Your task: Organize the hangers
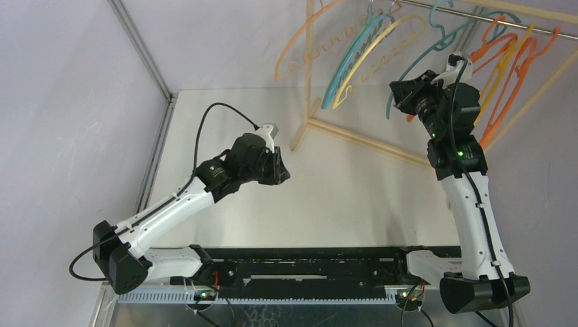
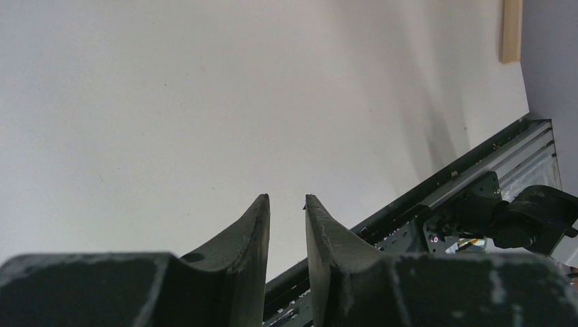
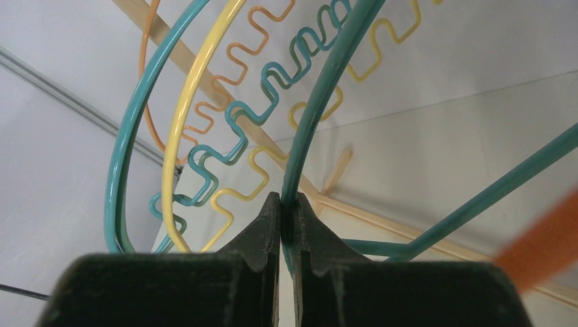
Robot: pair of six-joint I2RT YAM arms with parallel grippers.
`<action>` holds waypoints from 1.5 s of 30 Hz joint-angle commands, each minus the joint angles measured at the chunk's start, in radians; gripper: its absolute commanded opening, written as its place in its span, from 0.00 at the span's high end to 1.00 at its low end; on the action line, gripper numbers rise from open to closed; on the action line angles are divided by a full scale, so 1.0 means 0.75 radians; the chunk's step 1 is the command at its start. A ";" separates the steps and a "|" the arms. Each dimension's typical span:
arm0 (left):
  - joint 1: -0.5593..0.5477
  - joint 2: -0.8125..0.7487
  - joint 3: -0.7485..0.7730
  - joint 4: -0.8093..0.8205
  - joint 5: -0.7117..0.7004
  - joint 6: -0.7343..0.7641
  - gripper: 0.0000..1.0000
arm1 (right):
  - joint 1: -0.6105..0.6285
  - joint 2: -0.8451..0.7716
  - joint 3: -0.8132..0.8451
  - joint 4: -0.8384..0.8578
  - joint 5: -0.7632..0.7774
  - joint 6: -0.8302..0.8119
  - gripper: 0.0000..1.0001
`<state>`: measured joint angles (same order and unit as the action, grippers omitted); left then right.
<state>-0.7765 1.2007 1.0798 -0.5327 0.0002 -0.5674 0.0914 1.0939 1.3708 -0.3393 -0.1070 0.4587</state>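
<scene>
Several hangers hang on the rack at the back right: a peach one, a teal-blue one, a yellow one, a teal one and orange ones. My right gripper is raised among them and shut on the teal hanger's thin bar, which runs up from between the fingertips of the gripper. Behind it hang the yellow hanger, the teal-blue wavy hanger and the peach one. My left gripper hovers over mid-table, slightly open and empty.
The pale wooden rack frame stands on the white table, with a metal rod across its top. A rack pole end shows in the left wrist view. Grey walls enclose left and right. A black rail runs along the near edge.
</scene>
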 commanded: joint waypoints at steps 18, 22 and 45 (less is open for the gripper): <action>0.054 -0.014 -0.056 0.058 0.028 -0.018 0.64 | -0.111 0.131 0.040 0.174 -0.105 -0.023 0.90; 0.064 -0.016 -0.082 0.062 -0.008 -0.006 0.41 | -0.113 0.133 0.022 0.149 -0.113 -0.019 0.89; 0.361 0.032 -0.211 0.179 -0.060 0.073 0.01 | 0.198 -0.216 -0.012 -0.229 0.159 -0.285 0.00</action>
<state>-0.5343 1.2148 0.9401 -0.4622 -0.0193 -0.5392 0.1551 0.9901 1.3548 -0.4145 -0.0532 0.3359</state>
